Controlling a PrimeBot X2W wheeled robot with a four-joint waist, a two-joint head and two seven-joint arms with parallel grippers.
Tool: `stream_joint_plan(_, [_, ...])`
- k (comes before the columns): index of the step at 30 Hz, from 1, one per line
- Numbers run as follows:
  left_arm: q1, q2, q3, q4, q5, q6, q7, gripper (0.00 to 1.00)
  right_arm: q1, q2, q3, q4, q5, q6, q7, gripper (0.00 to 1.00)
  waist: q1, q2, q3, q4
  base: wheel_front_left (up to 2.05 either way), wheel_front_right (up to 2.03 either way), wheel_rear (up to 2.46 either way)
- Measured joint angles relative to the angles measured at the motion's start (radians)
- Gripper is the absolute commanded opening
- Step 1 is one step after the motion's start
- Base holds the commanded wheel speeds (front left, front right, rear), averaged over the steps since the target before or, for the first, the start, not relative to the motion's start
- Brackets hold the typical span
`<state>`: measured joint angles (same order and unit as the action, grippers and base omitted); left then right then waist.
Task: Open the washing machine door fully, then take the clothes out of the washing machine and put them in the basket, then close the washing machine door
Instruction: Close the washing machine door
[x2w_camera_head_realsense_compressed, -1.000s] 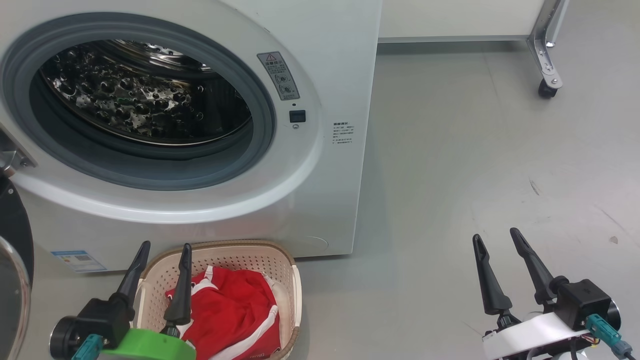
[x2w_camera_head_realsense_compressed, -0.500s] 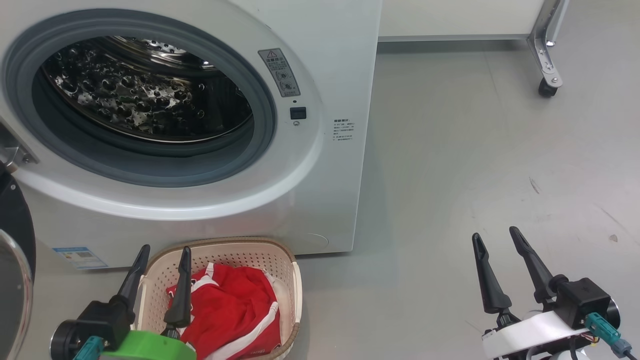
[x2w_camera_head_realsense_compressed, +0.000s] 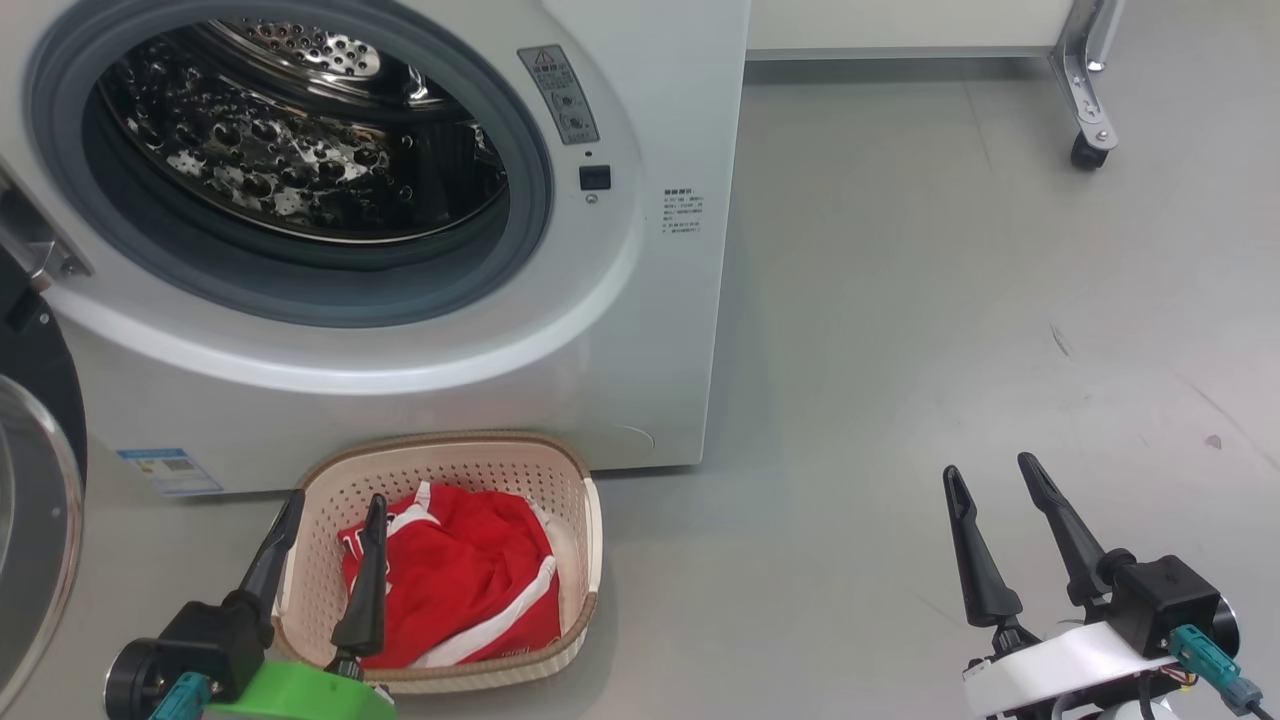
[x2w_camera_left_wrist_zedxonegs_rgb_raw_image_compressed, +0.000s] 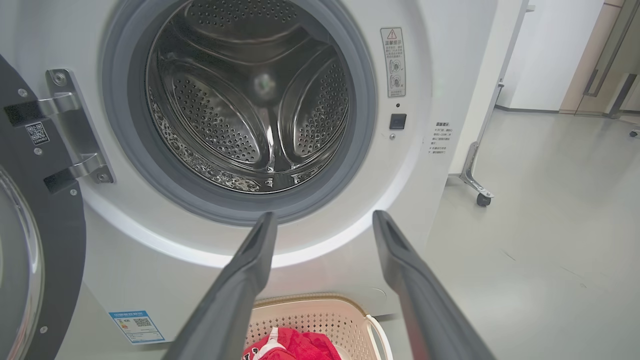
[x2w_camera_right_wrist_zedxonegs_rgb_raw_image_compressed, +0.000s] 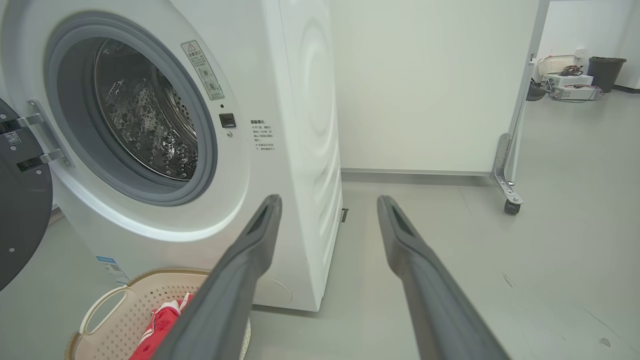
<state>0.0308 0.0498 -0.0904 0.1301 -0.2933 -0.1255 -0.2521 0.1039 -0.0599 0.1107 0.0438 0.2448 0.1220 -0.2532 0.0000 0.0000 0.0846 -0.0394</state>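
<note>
My left gripper (x2w_camera_head_realsense_compressed: 335, 498) sits at the lower left of the head view. Its two long dark fingers (x2w_camera_head_realsense_compressed: 362, 580) point up and lean slightly right, spread apart and gripping nothing. Behind them a black block (x2w_camera_head_realsense_compressed: 205, 640) joins a green wrist collar (x2w_camera_head_realsense_compressed: 300, 695), with a teal plug (x2w_camera_head_realsense_compressed: 178, 695) at its side. My right gripper (x2w_camera_head_realsense_compressed: 988, 465) sits at the lower right, its fingers likewise parted and empty, leaning a little left as they rise. Its black housing (x2w_camera_head_realsense_compressed: 1160, 600) rides on a white wrist collar (x2w_camera_head_realsense_compressed: 1050, 665), and a teal connector (x2w_camera_head_realsense_compressed: 1210, 665) sticks out to the right. In each wrist view my own pair of fingers rises from the bottom edge in a wide V, tips well apart.
</note>
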Motion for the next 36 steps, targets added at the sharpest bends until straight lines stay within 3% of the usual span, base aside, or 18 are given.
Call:
stream_joint_plan(31, [0.0,-0.001,0.011,-0.008,0.013,0.0,0.0,1.0,-0.003,0.001,0.009,0.0,0.0,0.0,0.0,1.0,0.0,0.0,0.011,0.0,-1.2,1.2,0.0])
stream_joint_plan(36, [0.0,-0.005,-0.009,-0.01,-0.06,0.0,0.0,1.0,-0.004,0.001,0.008,0.0,0.0,0.0,0.0,1.0,0.0,0.0,0.015,0.001,-0.57,0.58,0.0])
